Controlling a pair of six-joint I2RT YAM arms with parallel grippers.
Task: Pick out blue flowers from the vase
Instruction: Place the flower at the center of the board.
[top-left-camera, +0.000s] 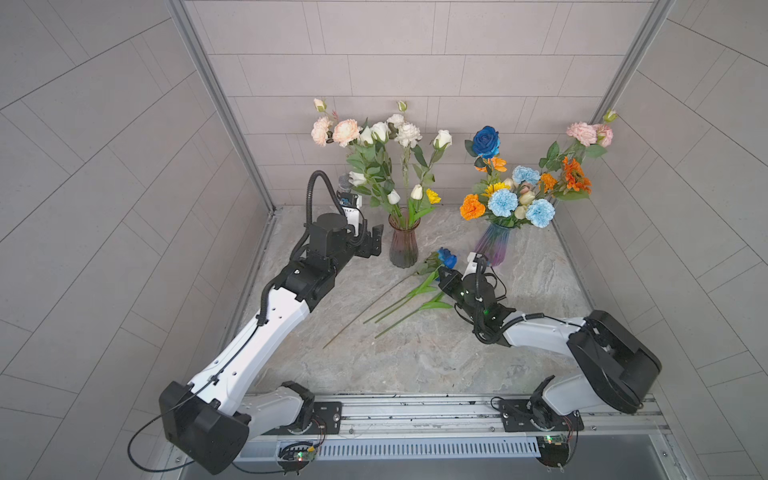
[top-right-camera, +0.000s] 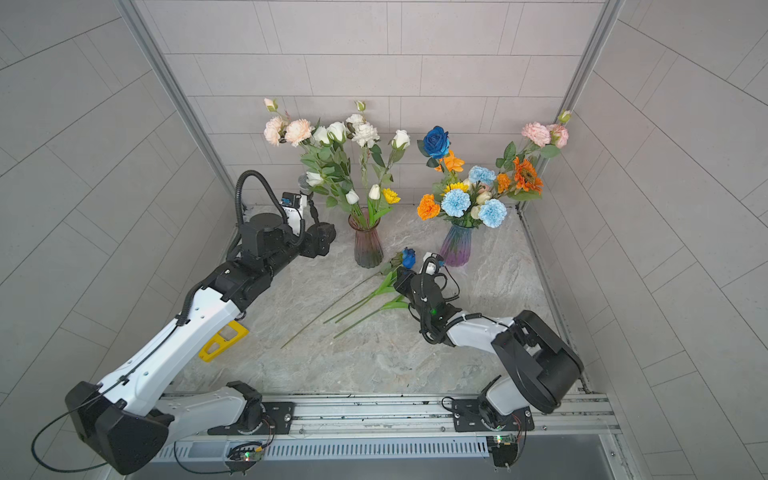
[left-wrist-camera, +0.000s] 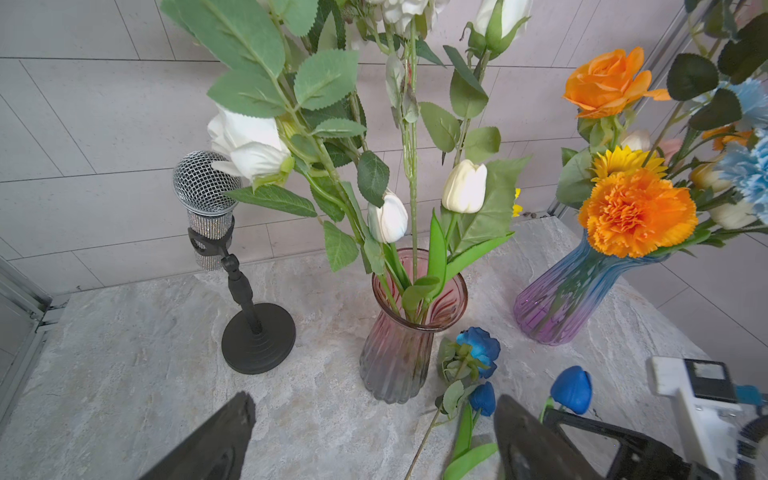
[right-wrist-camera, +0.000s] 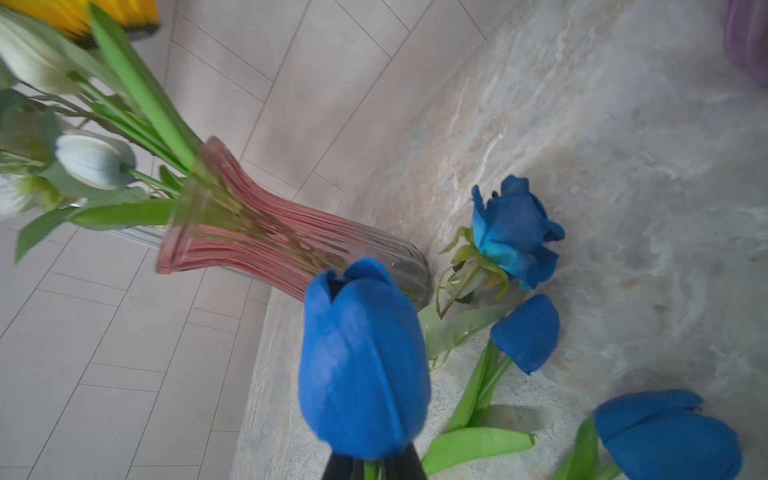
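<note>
1. The right claw (right-wrist-camera: 371, 467) is pinching a dark blue tulip (right-wrist-camera: 361, 361). It holds the green stem right under the bloom.
2. That tulip is down low, in the gap between the pink vase (top-left-camera: 404, 245) and the purple vase (top-left-camera: 494, 245). I cannot tell if it touches the surface (top-left-camera: 415, 361).
3. Three more blue flowers lie on the surface close by. There is a fallen blue rose (right-wrist-camera: 515, 232) just beside the bottom of the pink vase. A second tulip (right-wrist-camera: 528, 332) lies near it, and a third tulip (right-wrist-camera: 669, 432) is a little further off.
4. In both top views, long green stems (top-left-camera: 395, 309) stretch from these blooms across the surface toward the robot.
5. A tall blue rose (top-left-camera: 486, 141) stands in the purple vase, about as high as the pink blooms.
6. Three pale blue carnations are in that vase too. One is in the middle (top-left-camera: 503, 202), one is higher up (top-left-camera: 525, 174), and one is at the side (top-left-camera: 540, 212). Orange, yellow and pink blooms sit around them.
7. The pink vase holds white flowers (left-wrist-camera: 249, 145) and lots of green leaves.
8. The left claw (top-left-camera: 375, 240) is spread wide and holds nothing. It is just beside the pink vase, not touching it.
9. A silver microphone (left-wrist-camera: 205, 187) stands on a black stand near the back wall.
</note>
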